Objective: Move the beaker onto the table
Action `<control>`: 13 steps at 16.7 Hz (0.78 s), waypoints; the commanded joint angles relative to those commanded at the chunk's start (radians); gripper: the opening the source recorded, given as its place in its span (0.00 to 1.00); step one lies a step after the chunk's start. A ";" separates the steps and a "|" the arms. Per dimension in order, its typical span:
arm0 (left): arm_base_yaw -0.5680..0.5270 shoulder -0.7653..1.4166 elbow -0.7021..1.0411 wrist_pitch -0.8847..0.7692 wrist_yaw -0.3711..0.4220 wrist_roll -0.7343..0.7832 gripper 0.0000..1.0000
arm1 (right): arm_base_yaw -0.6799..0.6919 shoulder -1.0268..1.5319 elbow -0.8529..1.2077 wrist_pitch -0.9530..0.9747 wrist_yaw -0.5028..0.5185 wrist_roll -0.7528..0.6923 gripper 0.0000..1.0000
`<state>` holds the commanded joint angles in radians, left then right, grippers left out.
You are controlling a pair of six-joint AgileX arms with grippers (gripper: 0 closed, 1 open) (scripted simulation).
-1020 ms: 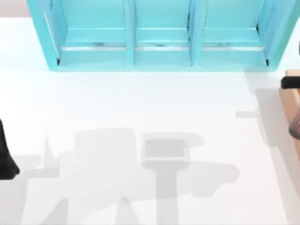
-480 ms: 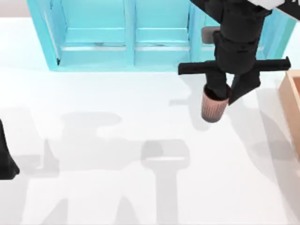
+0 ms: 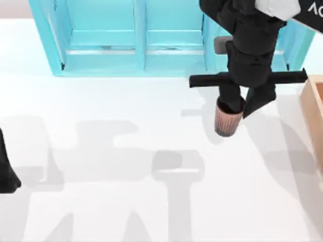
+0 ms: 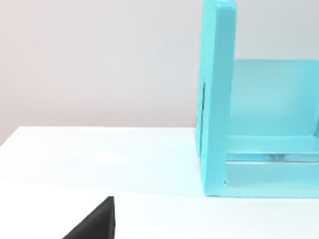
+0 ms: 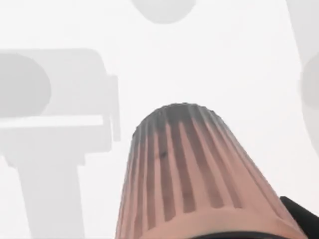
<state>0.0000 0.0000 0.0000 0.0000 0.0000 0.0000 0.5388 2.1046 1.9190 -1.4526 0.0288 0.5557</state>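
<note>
The beaker (image 3: 224, 120), a small pinkish-brown ribbed cup with a dark rim, hangs above the white table (image 3: 101, 101) in front of the shelf's right compartment. My right gripper (image 3: 243, 103) is shut on the beaker, one finger reaching down inside its rim and the other outside it. In the right wrist view the beaker (image 5: 189, 174) fills the near field, with the table (image 5: 224, 59) below it. My left arm (image 3: 5, 171) stays parked at the table's left edge.
A turquoise shelf unit (image 3: 171, 35) with three compartments stands along the back and also appears in the left wrist view as the shelf (image 4: 217, 99). A tan wooden box (image 3: 314, 108) sits at the right edge. Arm shadows lie across the middle of the table.
My right arm has carried the beaker from the right edge by the wooden box leftward over the table. In the last half second it shifted slightly left and away from the shelf.
</note>
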 joint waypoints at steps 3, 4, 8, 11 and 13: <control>0.000 0.000 0.000 0.000 0.000 0.000 1.00 | 0.006 0.001 -0.096 0.100 0.003 0.005 0.00; 0.000 0.000 0.000 0.000 0.000 0.000 1.00 | 0.008 0.003 -0.129 0.133 0.003 0.008 0.00; 0.000 0.000 0.000 0.000 0.000 0.000 1.00 | 0.010 0.007 -0.181 0.185 0.001 0.012 0.00; 0.000 0.000 0.000 0.000 0.000 0.000 1.00 | 0.010 0.007 -0.181 0.185 0.001 0.012 0.08; 0.000 0.000 0.000 0.000 0.000 0.000 1.00 | 0.010 0.007 -0.181 0.185 0.001 0.012 0.23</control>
<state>0.0000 0.0000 0.0000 0.0000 0.0000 0.0000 0.5491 2.1114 1.7379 -1.2680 0.0301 0.5677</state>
